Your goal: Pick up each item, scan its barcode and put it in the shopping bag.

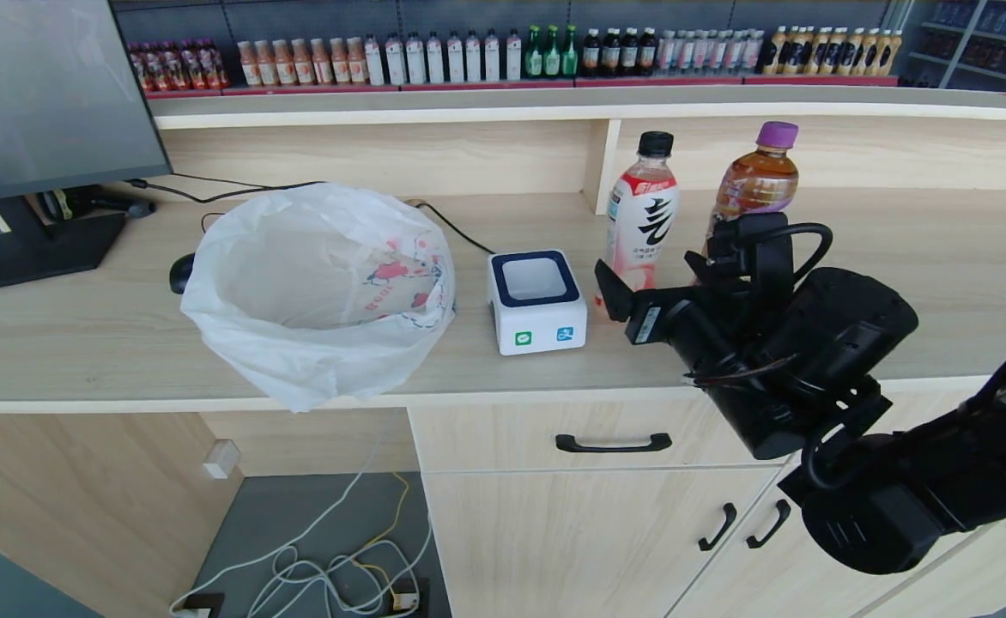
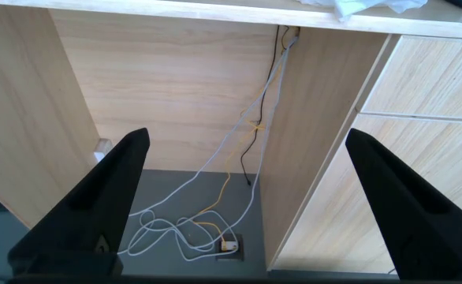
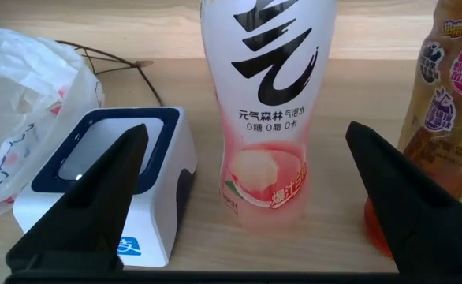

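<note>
A white bottle with a pink base and black cap (image 1: 643, 219) stands on the wooden counter (image 1: 82, 335), right of the white barcode scanner (image 1: 537, 300). A brown tea bottle with a purple cap (image 1: 758, 178) stands just right of it. The white shopping bag (image 1: 323, 283) sits open left of the scanner. My right gripper (image 1: 653, 283) is open, low over the counter just in front of the pink bottle (image 3: 266, 118), whose base lies ahead between the spread fingers; the scanner (image 3: 109, 193) and tea bottle (image 3: 444, 102) flank it. My left gripper (image 2: 248, 136) is open and empty, above counter height.
A monitor (image 1: 39, 94) and a black mouse (image 1: 181, 273) occupy the counter's left end. A raised ledge (image 1: 383, 116) runs behind the bottles. Cables (image 2: 207, 229) lie on the floor in the open bay under the counter, beside drawers (image 1: 613, 443).
</note>
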Tool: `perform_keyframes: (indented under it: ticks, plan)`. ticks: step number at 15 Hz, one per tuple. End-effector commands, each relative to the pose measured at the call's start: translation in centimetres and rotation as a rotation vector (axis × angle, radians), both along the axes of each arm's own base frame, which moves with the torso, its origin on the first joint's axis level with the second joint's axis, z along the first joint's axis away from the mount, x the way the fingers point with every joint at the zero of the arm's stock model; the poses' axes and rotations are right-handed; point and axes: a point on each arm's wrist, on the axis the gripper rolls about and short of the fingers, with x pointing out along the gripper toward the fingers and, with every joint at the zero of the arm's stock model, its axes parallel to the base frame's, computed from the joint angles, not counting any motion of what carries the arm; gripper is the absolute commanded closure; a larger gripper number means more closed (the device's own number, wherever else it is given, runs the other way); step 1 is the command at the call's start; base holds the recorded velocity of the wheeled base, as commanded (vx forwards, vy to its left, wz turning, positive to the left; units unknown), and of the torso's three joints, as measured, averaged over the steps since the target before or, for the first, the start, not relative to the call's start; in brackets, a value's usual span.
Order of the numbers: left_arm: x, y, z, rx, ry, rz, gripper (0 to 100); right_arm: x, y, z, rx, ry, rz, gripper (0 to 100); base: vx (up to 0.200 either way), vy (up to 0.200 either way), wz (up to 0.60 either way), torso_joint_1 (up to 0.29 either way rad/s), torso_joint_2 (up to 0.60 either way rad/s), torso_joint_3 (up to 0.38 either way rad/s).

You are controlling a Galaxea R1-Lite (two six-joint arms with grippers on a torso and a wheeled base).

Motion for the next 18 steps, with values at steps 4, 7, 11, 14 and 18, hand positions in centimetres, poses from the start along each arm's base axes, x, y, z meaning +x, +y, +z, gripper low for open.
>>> perform_keyframes:
  ticks: [4, 7, 11, 14, 18]
  plan:
    - [0.0, 0.0, 0.0, 0.0, 0.0, 0.0, 0, 1.6, 0.0, -0.4, 0.001, -0.007, -0.015, 0, 0.0, 0.0, 0.0, 0.0, 0.0, 0.0]
    - [0.0, 0.0, 0.0, 0.0, 0.0, 0.0, 0, 2.5, 0.2, -0.2, 0.013, -0.024, -0.023, 0, 0.0, 0.0, 0.0, 0.0, 0.0, 0.0]
    - [0.0, 0.0, 0.0, 0.0, 0.0, 0.002, 0, 3.9, 0.8, -0.4, 0.03, -0.035, -0.025, 0, 0.0, 0.0, 0.0, 0.0, 0.0, 0.0]
    - [0.0, 0.0, 0.0, 0.0, 0.0, 0.0, 0, 4.3, 0.8, -0.7, 0.029, -0.034, -0.031, 0, 0.0, 0.0, 0.0, 0.0, 0.0, 0.0]
    - [0.0, 0.0, 0.0, 0.0, 0.0, 0.0, 0, 5.0, 1.2, -0.8, 0.032, -0.044, -0.022, 0, 0.0, 0.0, 0.0, 0.0, 0.0, 0.0]
